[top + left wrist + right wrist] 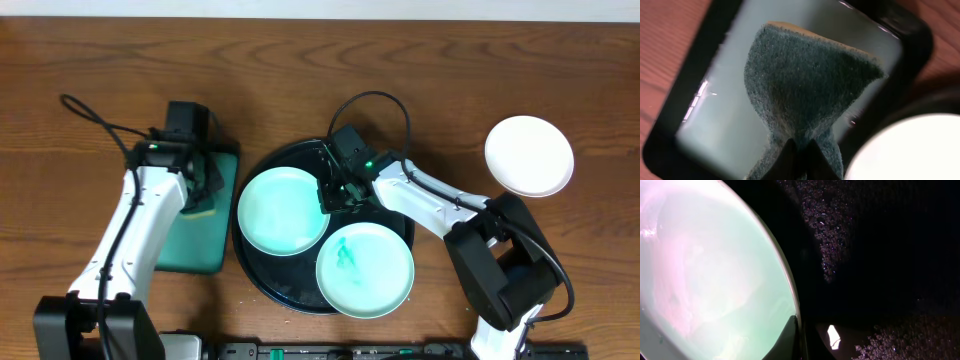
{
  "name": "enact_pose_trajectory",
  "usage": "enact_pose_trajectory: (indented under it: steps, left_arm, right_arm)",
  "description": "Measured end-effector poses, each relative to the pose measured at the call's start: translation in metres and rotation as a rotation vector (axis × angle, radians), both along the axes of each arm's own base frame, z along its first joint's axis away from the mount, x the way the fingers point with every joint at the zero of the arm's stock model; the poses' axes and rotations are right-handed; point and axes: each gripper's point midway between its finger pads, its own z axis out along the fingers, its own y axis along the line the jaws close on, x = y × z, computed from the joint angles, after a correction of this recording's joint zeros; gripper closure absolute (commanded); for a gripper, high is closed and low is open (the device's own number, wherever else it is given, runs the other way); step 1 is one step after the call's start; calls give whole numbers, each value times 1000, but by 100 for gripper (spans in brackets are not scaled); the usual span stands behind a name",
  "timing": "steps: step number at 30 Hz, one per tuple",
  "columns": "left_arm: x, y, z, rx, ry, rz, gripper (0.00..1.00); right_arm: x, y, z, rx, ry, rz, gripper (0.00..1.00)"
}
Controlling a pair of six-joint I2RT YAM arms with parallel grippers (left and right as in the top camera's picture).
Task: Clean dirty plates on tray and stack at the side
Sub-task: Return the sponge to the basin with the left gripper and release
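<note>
Sponge (pixel 805 85) clenched in left gripper (pixel 800 162), seemingly for wiping; right gripper (pixel 801 340) pinches plate (pixel 715 280) rim, frame bottom, likely steadying it.

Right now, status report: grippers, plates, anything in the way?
Left gripper shut on sponge over teal tray. Right gripper shut on cleaner mint plate's rim. Smeared mint plate on black tray; white plate aside. Nothing blocking.

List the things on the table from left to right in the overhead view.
rectangular teal tray → plain mint-green plate → smeared mint-green plate → white plate. The black tray spans both mint plates, so it is left out.
</note>
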Motion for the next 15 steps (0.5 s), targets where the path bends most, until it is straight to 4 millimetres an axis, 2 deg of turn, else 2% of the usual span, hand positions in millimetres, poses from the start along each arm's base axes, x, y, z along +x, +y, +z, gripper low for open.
enact_pose_trajectory:
  steps: [4,15]
  left_arm:
    - [-1,5,-10,2,33,18,93]
    - [5,5,-66,9,157,17,93]
  right_arm:
    - [0,0,0,-1,0,0,99]
    - [0,0,0,-2,-1,-1,99]
